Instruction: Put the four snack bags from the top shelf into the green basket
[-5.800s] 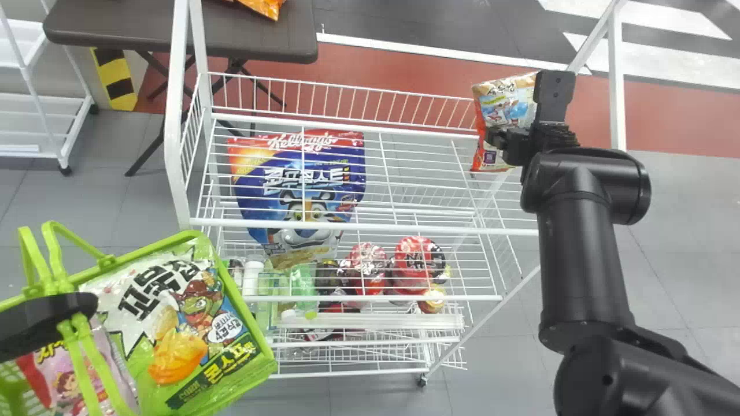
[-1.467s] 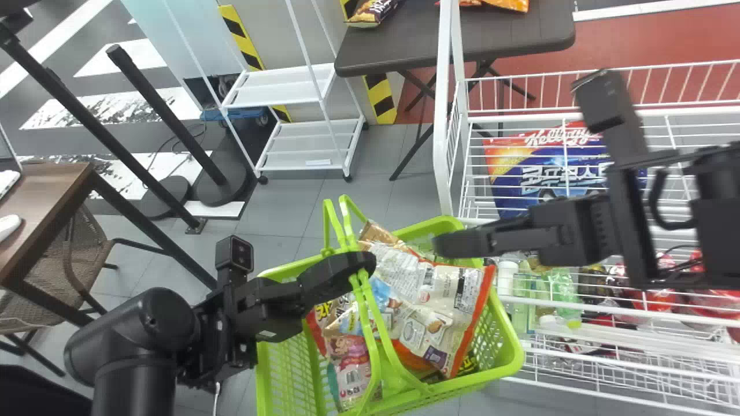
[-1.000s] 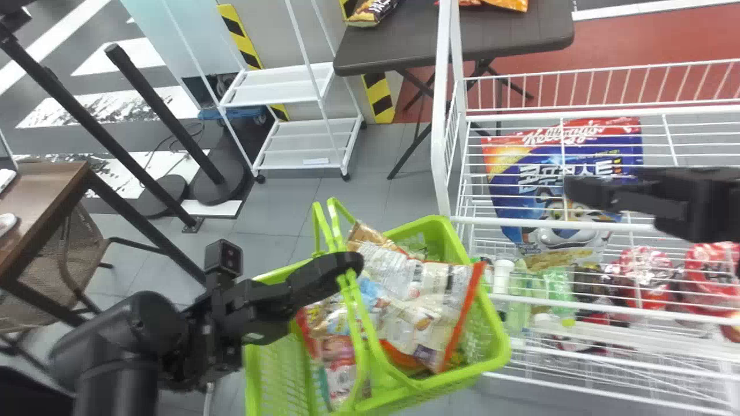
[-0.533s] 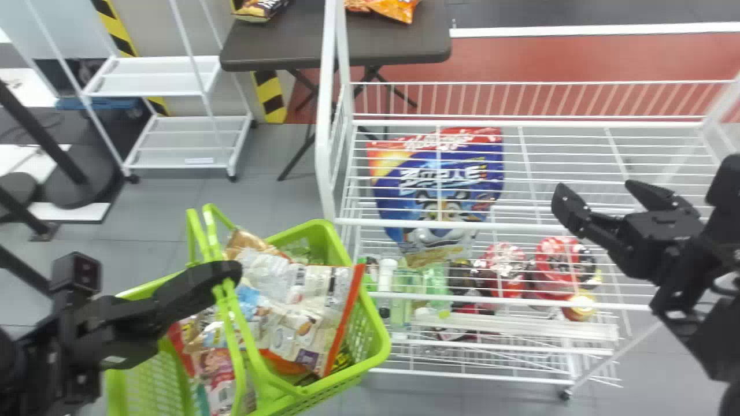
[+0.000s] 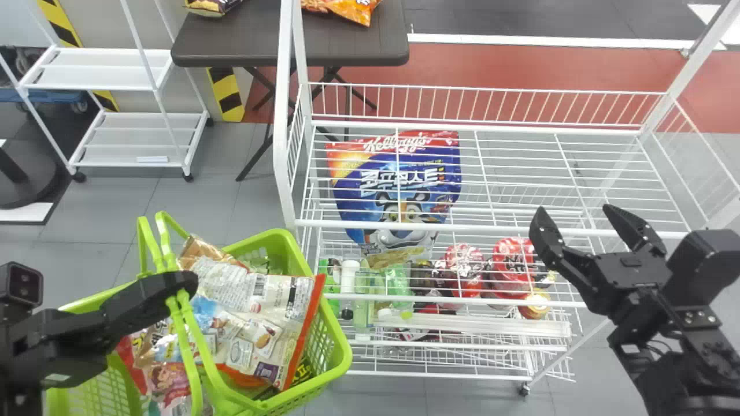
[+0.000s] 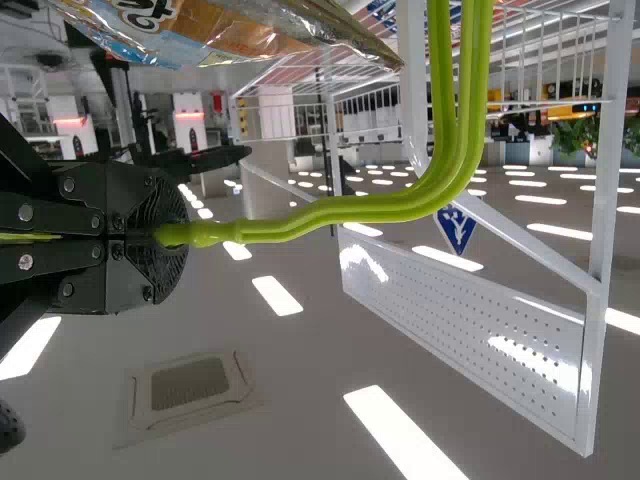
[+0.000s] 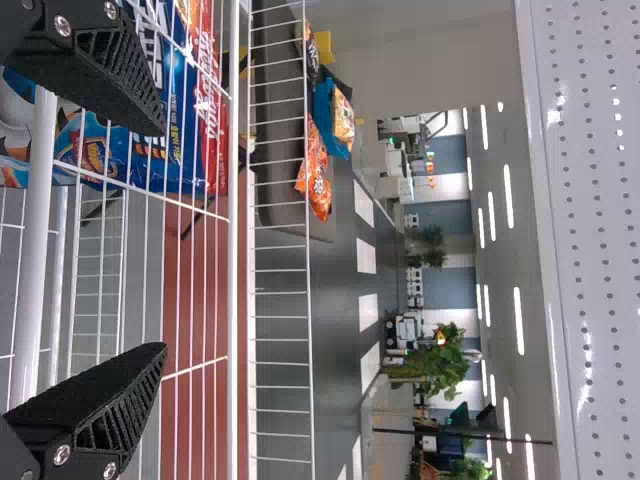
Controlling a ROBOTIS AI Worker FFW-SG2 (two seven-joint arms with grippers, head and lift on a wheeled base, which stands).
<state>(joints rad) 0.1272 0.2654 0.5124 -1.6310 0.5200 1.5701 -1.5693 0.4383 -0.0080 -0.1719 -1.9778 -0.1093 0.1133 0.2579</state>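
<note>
Green basket (image 5: 341, 346) holds overlapping snack bags (image 5: 248, 329); exact count can't be told. Left gripper (image 6: 172, 236): fingers closed on the basket's handles (image 6: 340, 208). Right gripper (image 5: 575, 209): well right of basket, fingers wide apart, nothing held. Blue bag (image 5: 399, 179) right of basket, seen through shelf wires. Loading probably finished; best keep basket level, pinch firm, top bag tucked in.

White wire rack (image 5: 491, 231), blue bag (image 5: 393, 180), bottles (image 5: 348, 280)
</note>
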